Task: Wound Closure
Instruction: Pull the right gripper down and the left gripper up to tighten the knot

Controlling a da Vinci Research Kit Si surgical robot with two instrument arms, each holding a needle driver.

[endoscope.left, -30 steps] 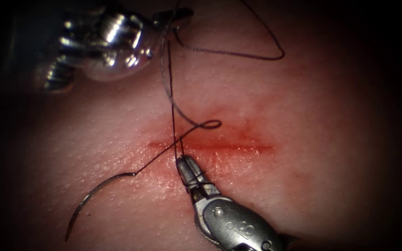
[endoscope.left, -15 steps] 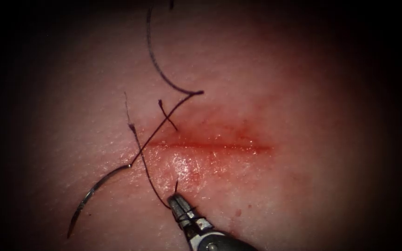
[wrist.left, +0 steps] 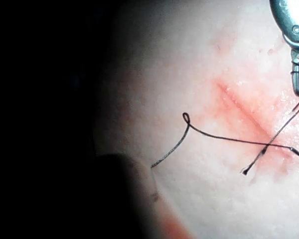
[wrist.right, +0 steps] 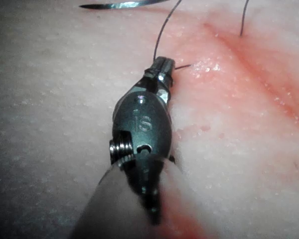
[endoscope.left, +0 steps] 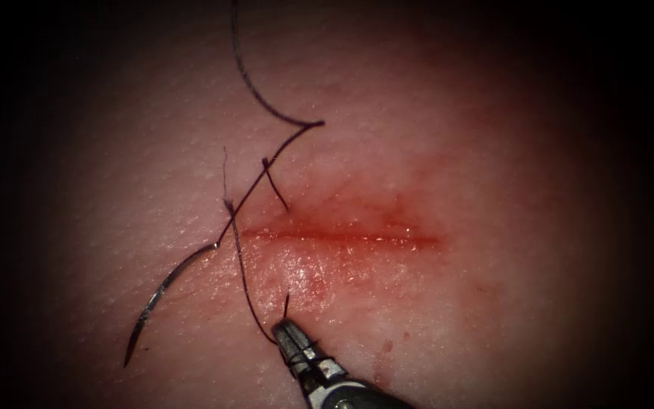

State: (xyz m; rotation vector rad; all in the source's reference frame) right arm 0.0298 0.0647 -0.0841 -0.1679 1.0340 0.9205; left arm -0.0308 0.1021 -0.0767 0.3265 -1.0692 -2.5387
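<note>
My right tool point(endoscope.left: 285, 333) has its jaws clamped on a short cut end of thread point(endoscope.left: 242, 273), just below the cut point(endoscope.left: 342, 238). I can't see my left tool, so its state is unknown to me. The needle point(endoscope.left: 162, 295) lies loose on the tissue point(endoscope.left: 493, 151), left of the cut, held by nothing. My worry: a tug on the clamped strand could loosen whatever knot sits at the cut's left end.

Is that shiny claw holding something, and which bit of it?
Yes. The right claw pinches the thread near a loose end, below the cut. The needle lies free on the tissue, left of the cut, unheld.
</note>
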